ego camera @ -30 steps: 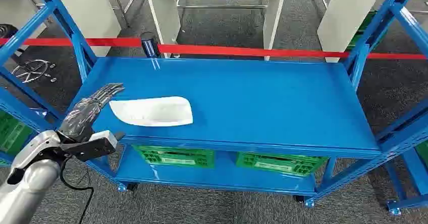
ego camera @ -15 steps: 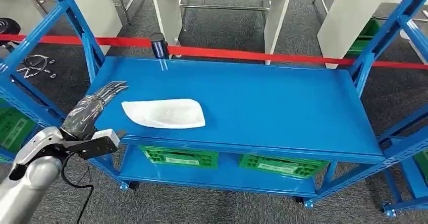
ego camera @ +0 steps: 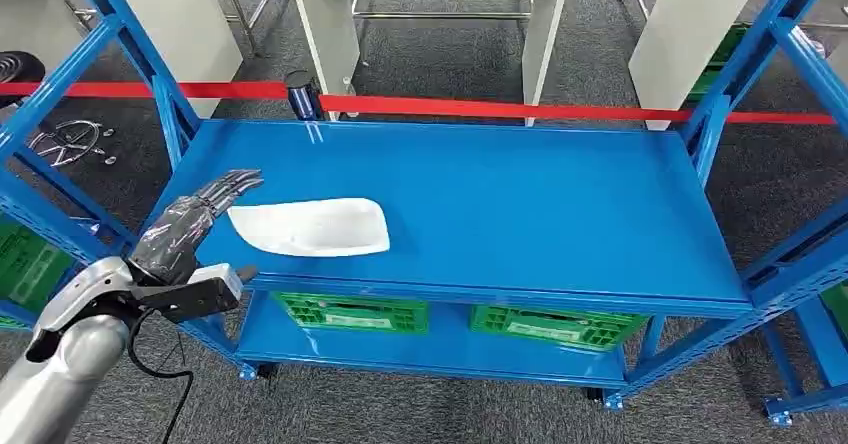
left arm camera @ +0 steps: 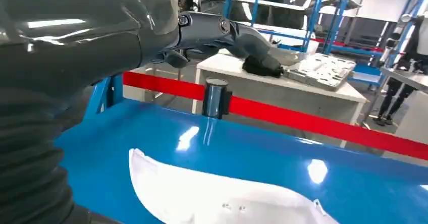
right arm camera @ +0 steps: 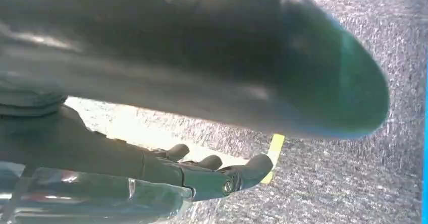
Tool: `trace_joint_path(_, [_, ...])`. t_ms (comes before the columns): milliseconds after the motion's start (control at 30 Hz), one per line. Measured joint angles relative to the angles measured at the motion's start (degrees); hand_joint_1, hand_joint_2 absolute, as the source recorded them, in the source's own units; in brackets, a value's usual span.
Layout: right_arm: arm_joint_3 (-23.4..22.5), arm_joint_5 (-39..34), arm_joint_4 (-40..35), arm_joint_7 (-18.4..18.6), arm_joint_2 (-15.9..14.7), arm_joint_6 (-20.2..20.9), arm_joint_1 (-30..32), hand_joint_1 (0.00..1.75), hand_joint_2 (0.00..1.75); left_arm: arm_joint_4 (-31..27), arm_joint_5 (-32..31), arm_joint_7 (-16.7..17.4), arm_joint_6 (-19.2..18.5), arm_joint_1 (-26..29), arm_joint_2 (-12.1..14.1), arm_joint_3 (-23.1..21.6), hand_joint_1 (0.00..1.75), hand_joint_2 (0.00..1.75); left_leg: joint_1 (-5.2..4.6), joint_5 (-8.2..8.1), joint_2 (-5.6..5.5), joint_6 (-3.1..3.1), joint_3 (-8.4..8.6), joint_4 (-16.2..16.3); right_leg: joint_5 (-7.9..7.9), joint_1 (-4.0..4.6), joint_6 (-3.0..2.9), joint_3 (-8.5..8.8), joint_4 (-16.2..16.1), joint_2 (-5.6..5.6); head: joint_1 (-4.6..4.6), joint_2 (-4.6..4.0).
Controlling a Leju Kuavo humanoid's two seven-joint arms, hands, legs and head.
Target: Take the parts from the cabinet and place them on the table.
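Left hand (ego camera: 195, 219) open, white part (ego camera: 312, 228) just beside, perhaps apart

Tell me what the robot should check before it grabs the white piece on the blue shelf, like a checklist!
1. White part lying flat on the blue shelf, nothing on top of it: ok.
2. Left hand empty, fingers stretched out: ok.
3. Left hand close to the part: ok, it is at the part's near end; whether the fingertips touch it, cannot tell.
4. Shelf around the part free of other things: ok.
5. Right hand empty and out of the way: ok, it hangs over the carpet holding nothing.
6. A good edge to grip on the thin part: cannot tell.
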Motion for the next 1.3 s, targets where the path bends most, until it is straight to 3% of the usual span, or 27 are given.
trace_joint_path(67, [0.00,0.13,0.00,0.00,0.02,0.20,0.09,0.00,0.00,0.15,0.26,0.00,-0.07,0.55,-0.04,-0.02,0.00,1.75,0.28,-2.30,0.01,-0.32,-3.54,7.19,-0.01,0.05,0.00,-0.05,0.03,-0.01,0.00,0.00])
trace_joint_path(100, [0.00,0.15,0.00,0.00,0.02,0.22,0.13,0.00,0.00,0.26,0.37,0.00,-0.13,0.74,-0.04,-0.02,0.00,1.75,0.36,-1.53,0.01,-0.34,-3.56,7.08,-0.01,0.05,0.00,0.01,0.03,-0.01,0.02,0.00])
trace_joint_path(133, [-0.02,0.22,0.00,0.00,0.02,0.24,0.13,0.00,0.00,0.26,0.37,0.00,-0.13,0.78,-0.04,-0.02,0.00,1.75,0.38,0.31,0.02,-0.25,-2.38,4.49,-0.02,0.05,0.01,0.06,0.03,-0.01,0.02,0.00])
trace_joint_path(200, [0.00,0.37,0.00,0.00,0.02,0.24,0.05,0.00,0.00,0.26,0.37,-0.15,-0.13,0.75,-0.02,0.00,0.00,1.75,0.33,5.19,0.01,0.19,2.95,-5.72,-0.02,0.05,0.05,0.31,0.00,0.05,0.02,0.00])
trace_joint_path(233, [0.00,0.46,0.00,0.00,0.04,0.24,0.01,0.00,0.00,0.26,0.37,-0.22,-0.17,0.69,0.00,0.02,0.00,1.75,0.19,5.38,0.01,0.55,4.95,-9.67,-0.01,0.04,0.08,0.37,-0.06,0.06,0.02,0.00])
trace_joint_path(267, [0.00,0.55,0.00,0.00,0.11,0.24,-0.09,0.00,0.00,0.26,0.33,-0.28,-0.46,0.65,-0.02,0.00,0.00,1.75,-0.23,5.15,0.05,0.79,5.16,-10.15,0.14,0.45,0.38,0.15,-0.11,0.07,0.07,0.00])
trace_joint_path(333, [0.00,0.85,0.00,0.00,0.04,0.24,-0.05,0.00,0.00,0.39,0.26,-0.35,-1.18,0.52,0.00,-0.04,0.00,1.75,-0.41,5.24,-0.01,1.14,4.98,-10.14,0.35,0.26,0.88,0.18,-0.53,0.04,0.05,0.00])
trace_joint_path(400, [0.00,1.03,0.00,0.00,0.11,0.13,-0.14,0.00,0.00,0.70,0.28,-0.52,-2.36,-0.02,0.00,-0.26,0.00,1.75,-0.11,6.20,-0.01,2.12,5.96,-11.76,0.58,0.60,1.74,0.47,-1.14,0.05,0.09,0.00])
trace_joint_path(467, [0.00,1.03,0.00,0.00,-0.02,0.04,-0.24,0.00,0.00,1.48,0.54,-0.83,-3.08,-1.08,-0.18,-0.63,0.00,1.75,0.06,6.93,0.12,2.97,6.39,-12.69,-1.78,0.44,1.23,-1.51,2.96,0.01,0.24,0.00])
trace_joint_path(500, [0.00,1.03,0.02,-0.02,-0.07,-0.02,-0.31,0.00,0.00,1.96,0.74,-0.92,-3.30,-1.43,-0.37,-0.92,0.00,0.00,0.01,6.94,0.10,2.95,6.30,-12.70,-3.51,0.50,0.98,-3.46,7.09,0.01,0.26,0.00])
trace_joint_path(567, [0.00,0.94,0.06,-0.09,-0.09,-0.09,-0.28,0.00,0.00,2.62,2.29,-1.59,-3.41,-1.22,-0.89,-1.27,0.00,0.00,-0.19,6.92,0.12,2.98,6.24,-12.66,-6.22,0.50,1.00,-7.45,15.41,0.00,0.28,0.00])
trace_joint_path(600, [0.00,0.90,0.11,-0.09,-0.07,-0.11,-0.17,0.00,0.00,2.80,3.22,-1.79,-3.39,-1.20,-1.18,-1.47,0.00,0.00,-0.23,6.92,0.09,2.97,6.25,-12.65,-5.96,0.50,1.32,-7.82,15.95,0.00,0.33,0.00])
trace_joint_path(633, [-0.02,0.79,0.11,-0.09,-0.04,-0.26,-0.12,0.00,0.00,2.91,3.65,-1.86,-3.08,-1.21,-1.51,-1.66,0.00,0.00,-0.23,6.91,0.02,2.96,6.30,-12.64,-4.77,0.48,1.84,-6.73,13.70,0.00,0.31,0.00])
trace_joint_path(700, [-0.11,0.63,0.11,-0.07,-0.04,-0.42,-0.15,0.00,0.00,2.91,3.61,-1.75,-1.88,-1.19,-2.12,-1.86,0.00,0.00,-0.22,6.76,-0.10,2.73,6.40,-12.43,-0.51,0.39,2.83,-1.43,2.94,-0.04,0.35,0.00])
trace_joint_path(733, [-0.15,0.61,0.04,-0.07,-0.07,-0.44,-0.15,0.00,0.00,2.80,3.17,-1.42,-0.97,-1.16,-2.38,-1.86,0.00,0.00,-0.24,6.60,-0.10,2.49,6.35,-12.21,0.71,0.38,2.67,0.81,-1.85,-0.08,0.37,0.00])
trace_joint_path(800, [-0.20,0.63,0.02,0.02,-0.02,-0.37,-0.16,0.00,0.00,2.21,2.43,-0.98,0.00,-0.97,-2.58,-1.88,0.00,0.00,-0.67,6.39,-0.14,2.02,6.14,-11.97,0.94,0.70,1.41,1.11,-1.98,-0.04,0.33,0.00])
trace_joint_path(867, [-0.22,0.63,0.00,0.02,-0.02,-0.33,0.04,0.00,0.00,1.81,2.23,-0.83,0.26,-0.87,-2.78,-1.88,0.00,0.00,-0.55,6.44,-0.10,1.72,6.21,-12.09,0.93,0.89,0.97,1.04,-1.98,-0.02,0.35,0.00])
trace_joint_path(933, [-0.22,0.63,-0.02,0.04,0.07,-0.26,-0.02,0.00,0.00,1.42,2.21,-0.79,0.39,-0.77,-2.78,-1.88,0.00,0.00,-0.38,5.56,-0.11,1.10,5.73,-11.26,1.14,0.15,0.46,1.28,-2.25,0.00,0.33,0.00])
trace_joint_path(967, [-0.22,0.61,-0.04,0.04,0.04,-0.26,-0.04,0.00,0.00,1.20,2.21,-0.79,0.42,-0.82,-2.75,-1.86,0.00,0.00,-0.26,3.90,-0.04,0.75,4.82,-8.91,1.07,0.13,0.00,1.38,-2.25,-0.01,0.00,0.00])
trace_joint_path(1033, [-0.22,0.63,-0.04,0.04,0.07,-0.24,-0.01,0.00,0.00,1.18,2.18,-0.74,0.57,-0.66,-2.80,-1.86,0.00,0.00,0.14,-0.70,-0.02,0.12,0.39,0.69,1.02,0.20,-0.07,1.37,-2.23,-0.02,0.00,0.00])
trace_joint_path(1067, [-0.22,0.63,-0.04,0.04,0.11,-0.22,0.01,0.00,0.00,1.18,1.86,-0.74,0.77,-0.38,-2.84,-1.86,0.00,0.00,0.26,-1.97,-0.02,-0.03,-1.47,4.48,1.01,0.24,-0.07,1.35,-2.23,-0.02,0.02,0.00])
trace_joint_path(1100, [-0.22,0.66,-0.04,0.07,0.11,-0.11,0.04,0.00,0.00,1.09,1.03,-0.79,1.23,-0.05,-2.91,-1.86,0.00,0.00,0.33,-1.97,-0.02,-0.11,-2.50,6.43,1.00,0.24,-0.07,1.38,-2.21,-0.02,0.00,0.00])
trace_joint_path(1133, [-0.22,0.68,-0.07,0.13,0.11,0.04,0.05,0.00,0.00,0.90,0.46,-0.83,1.64,0.13,-2.93,-1.86,0.00,0.00,0.35,-0.86,-0.01,-0.05,-2.05,5.34,0.99,0.24,-0.06,1.44,-2.21,0.00,0.00,0.00])
trace_joint_path(1167, [-0.22,0.77,-0.11,0.17,0.13,0.22,0.03,0.00,0.00,0.41,-0.09,-0.92,1.97,0.17,-2.95,-1.86,0.00,0.00,0.35,1.79,-0.01,0.12,-0.03,1.00,0.98,0.25,-0.05,1.55,-2.21,0.02,0.00,0.00])
trace_joint_path(1233, [-0.22,0.83,-0.20,0.17,0.24,0.35,-0.03,0.00,0.00,-0.59,-0.74,-0.98,2.14,0.12,-2.93,-1.81,0.00,0.00,0.26,6.69,-0.01,0.78,5.62,-10.02,0.96,0.29,-0.01,1.84,-2.24,0.08,0.02,0.00])
trace_joint_path(1267, [-0.22,0.85,-0.22,0.17,0.31,0.44,-0.06,0.00,0.00,-1.01,-0.79,-0.98,2.16,0.06,-2.91,-1.83,0.00,0.00,-0.05,5.56,-0.03,0.91,6.64,-11.94,0.99,0.50,0.10,1.71,-2.28,0.08,0.09,0.00])
trace_joint_path(1300, [-0.22,0.92,-0.24,0.17,0.37,0.52,-0.12,0.00,0.00,-1.47,-0.85,-0.98,2.10,0.05,-2.93,-1.86,0.00,0.00,-0.25,5.90,-0.05,1.15,6.42,-12.10,1.03,0.63,0.47,1.44,-2.27,0.09,0.04,0.00])
